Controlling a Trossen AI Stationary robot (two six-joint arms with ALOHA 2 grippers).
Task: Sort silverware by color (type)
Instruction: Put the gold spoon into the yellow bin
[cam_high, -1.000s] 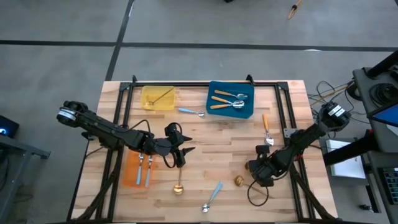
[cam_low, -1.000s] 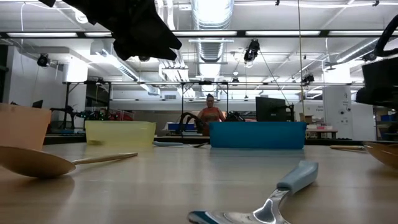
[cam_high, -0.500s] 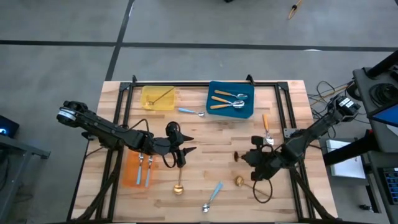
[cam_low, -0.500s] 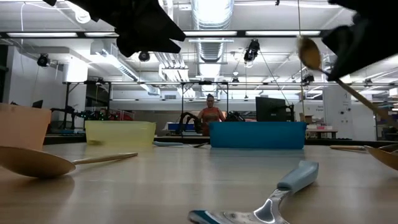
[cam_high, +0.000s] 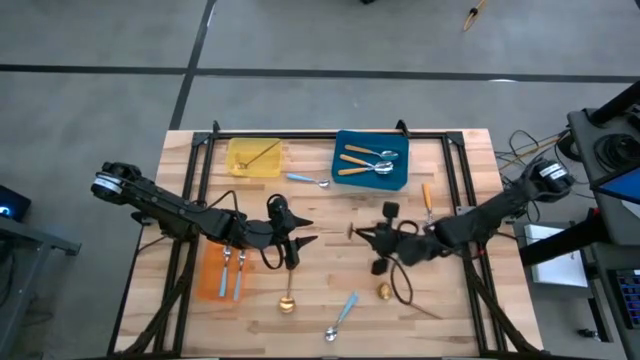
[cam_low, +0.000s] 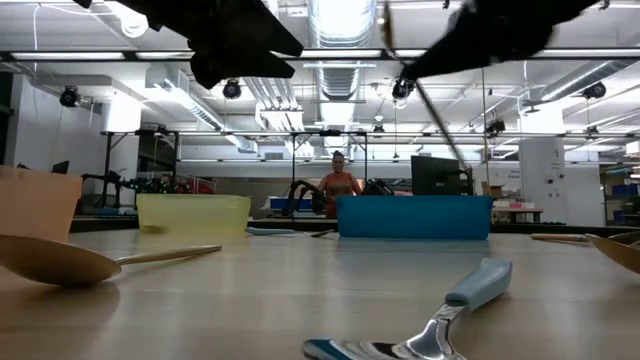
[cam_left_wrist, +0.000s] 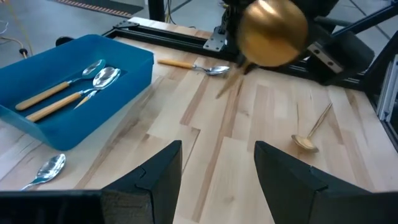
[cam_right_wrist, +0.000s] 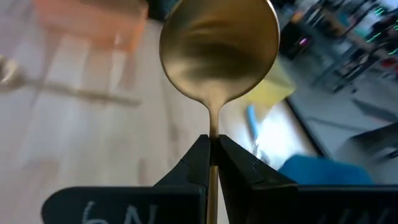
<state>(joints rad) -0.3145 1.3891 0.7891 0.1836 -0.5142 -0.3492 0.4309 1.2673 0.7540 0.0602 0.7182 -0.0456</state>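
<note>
1 thin all-gold metal spoon (cam_right_wrist: 217, 46) rides pinched by its narrow neck in the closed right hand (cam_right_wrist: 212, 155), above mid-desk — light, stiff, slick, so liable to swivel. The left hand (cam_left_wrist: 217, 165) hovers open, holding nothing, near the orange plastic tray (cam_high: 212, 275).

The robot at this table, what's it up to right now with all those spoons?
It is sorting spoons into trays. The right gripper is shut on a gold spoon, held in the air over the middle of the table. The left gripper hangs open near the orange tray, holding nothing. The blue tray holds orange-handled spoons, the yellow tray one gold spoon. Several spoons still lie loose on the wood.
</note>
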